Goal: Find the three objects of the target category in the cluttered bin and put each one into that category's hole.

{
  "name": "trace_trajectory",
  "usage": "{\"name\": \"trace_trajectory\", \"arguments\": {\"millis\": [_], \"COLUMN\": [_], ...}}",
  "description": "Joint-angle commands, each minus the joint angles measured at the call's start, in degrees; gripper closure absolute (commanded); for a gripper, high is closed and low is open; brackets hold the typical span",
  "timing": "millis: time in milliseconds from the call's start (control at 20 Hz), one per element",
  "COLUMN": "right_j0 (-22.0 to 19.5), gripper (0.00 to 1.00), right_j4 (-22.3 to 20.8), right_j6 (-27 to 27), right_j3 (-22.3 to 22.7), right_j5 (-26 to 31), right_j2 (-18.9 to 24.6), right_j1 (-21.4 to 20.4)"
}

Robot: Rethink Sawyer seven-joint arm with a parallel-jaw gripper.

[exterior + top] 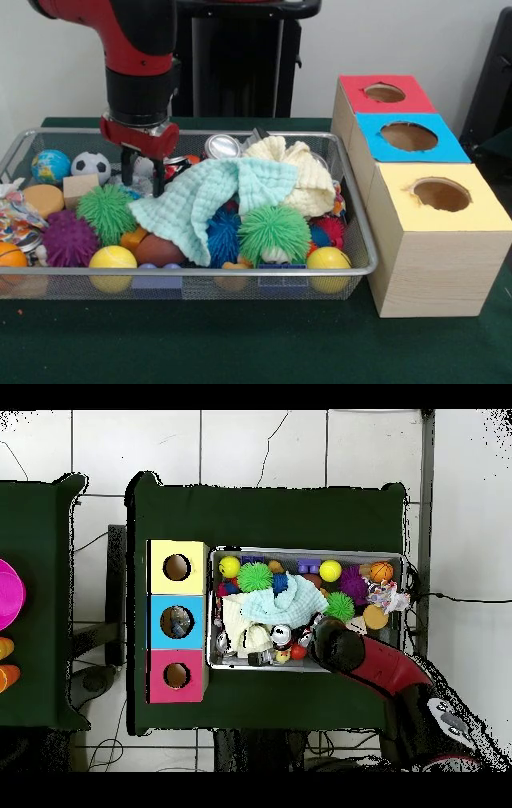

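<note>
My gripper [142,173] hangs low over the back left part of the wire mesh bin [200,272]. Its two black fingers [158,179] stand apart, open, with their tips among the toys. A small white object shows behind the gap, and I cannot tell whether the fingers touch it. Right beside them lie a soccer ball [90,165], a wooden block [79,189] and a green spiky ball [106,212]. A mint cloth [204,200] and a cream cloth [300,174] cover the bin's middle. In the overhead view the arm [345,649] hides the gripper.
Right of the bin stand three boxes with round holes: red [385,93], blue [409,136] and yellow [441,194]. Also in the bin are a globe ball [50,166], a purple spiky ball [70,238], two yellow balls [112,259], a metal can [222,146] and another green spiky ball [274,232].
</note>
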Motion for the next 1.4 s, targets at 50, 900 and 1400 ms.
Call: {"name": "trace_trajectory", "arguments": {"millis": [50, 900, 1400], "right_j0": [-1.29, 1.28, 2.98], "gripper": [0.0, 0.0, 0.0], "right_j4": [-1.31, -1.03, -2.84], "right_j6": [4.08, 3.93, 1.84], "right_j3": [-4.69, -6.76, 0.42], "right_j5": [-2.61, 3.63, 7.79], "right_j2": [5.91, 1.81, 1.75], "right_j1": [6.52, 8.42, -0.26]}}
